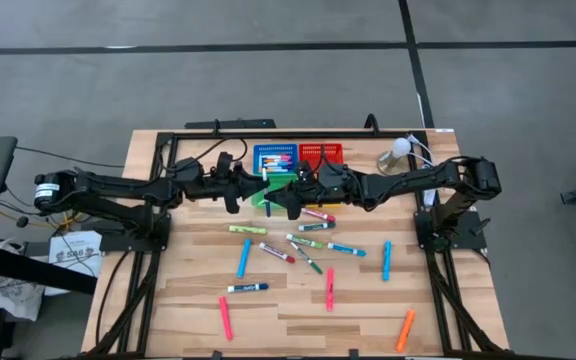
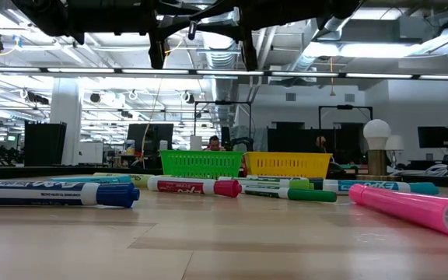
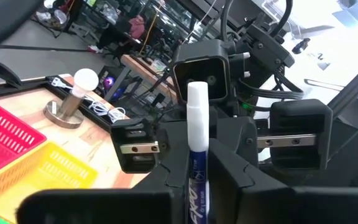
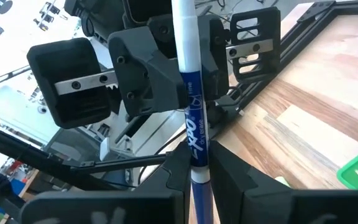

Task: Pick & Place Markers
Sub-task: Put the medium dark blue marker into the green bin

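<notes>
Grip: left gripper (image 3: 197, 186) and right gripper (image 4: 197, 177) both clench one marker (image 4: 188, 93) above the baskets (image 1: 298, 157).
Done: few markers binned at the table's (image 1: 448, 320) far edge.
Left: about a dozen loose.

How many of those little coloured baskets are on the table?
4. The blue basket and red basket sit side by side at the table's back edge; the green basket sits in front of blue, the yellow basket beside it, both mostly covered from above.

White-barrelled marker (image 4: 189, 106) with blue lettering; green basket (image 2: 201, 163); yellow basket (image 2: 288, 164).

Markers (image 1: 308, 250) on table (image 1: 468, 320) before baskets (image 1: 298, 156)
</notes>
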You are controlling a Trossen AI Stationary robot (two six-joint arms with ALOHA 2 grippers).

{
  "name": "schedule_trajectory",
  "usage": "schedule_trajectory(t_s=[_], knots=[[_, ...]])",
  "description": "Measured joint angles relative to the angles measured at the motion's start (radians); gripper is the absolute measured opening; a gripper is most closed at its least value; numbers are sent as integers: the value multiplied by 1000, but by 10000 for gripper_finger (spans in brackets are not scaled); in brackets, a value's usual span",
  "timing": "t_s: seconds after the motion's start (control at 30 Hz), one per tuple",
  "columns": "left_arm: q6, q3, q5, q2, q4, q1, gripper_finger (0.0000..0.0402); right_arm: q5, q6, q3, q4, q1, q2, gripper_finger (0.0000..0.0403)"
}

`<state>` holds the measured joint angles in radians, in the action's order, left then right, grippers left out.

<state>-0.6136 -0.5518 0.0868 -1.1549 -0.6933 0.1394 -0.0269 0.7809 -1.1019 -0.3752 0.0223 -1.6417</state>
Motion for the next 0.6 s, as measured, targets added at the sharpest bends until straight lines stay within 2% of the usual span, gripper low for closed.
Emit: schedule_trajectory(t_s=[0.3,0.47,0.6], knots=[[20,0,1,0,-1,3,38,-6,-44,0,0,0,0,42],[34,0,13,0,0,21,36,-86,-109,0,0,16,0,52],[34,1,47,0,9,37,41,-193,-141,0,1,46,0,71]])
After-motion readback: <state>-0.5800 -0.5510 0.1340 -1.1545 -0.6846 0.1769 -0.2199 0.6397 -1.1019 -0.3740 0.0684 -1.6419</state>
